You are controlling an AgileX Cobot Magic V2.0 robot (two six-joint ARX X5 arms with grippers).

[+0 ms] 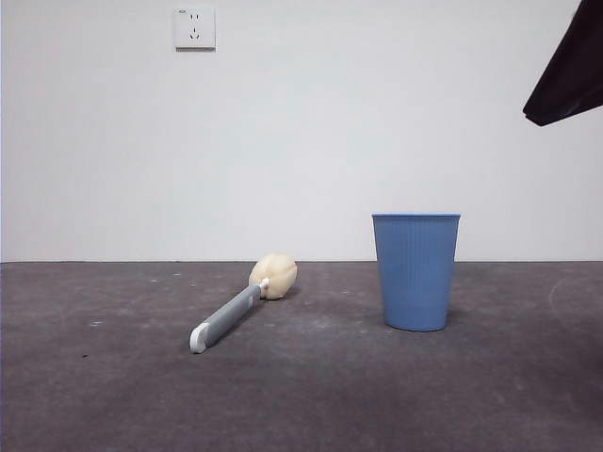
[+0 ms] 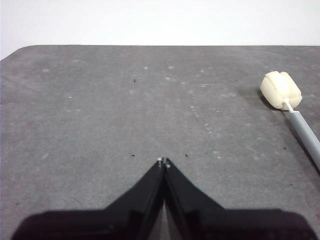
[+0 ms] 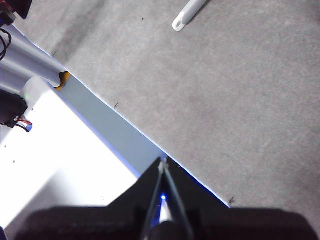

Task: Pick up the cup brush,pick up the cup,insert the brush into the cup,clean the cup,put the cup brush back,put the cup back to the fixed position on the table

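Observation:
The cup brush [image 1: 240,306] lies flat on the table [image 1: 113,395], its cream sponge head toward the wall and its white-tipped grey handle toward the camera. The blue ribbed cup [image 1: 415,271] stands upright to the right of it, apart from it. My left gripper [image 2: 163,162] hangs shut and empty above bare table, with the brush's head [image 2: 281,90] off to one side. My right gripper [image 3: 163,165] is shut and empty over the table's edge; only the brush's handle tip [image 3: 186,16] shows in its view. A black arm tip [image 1: 568,71] shows at the top right corner.
A white wall with a socket [image 1: 195,28] stands behind the table. In the right wrist view the table's edge [image 3: 120,120] runs diagonally, with white flooring and robot hardware [image 3: 20,95] beyond it.

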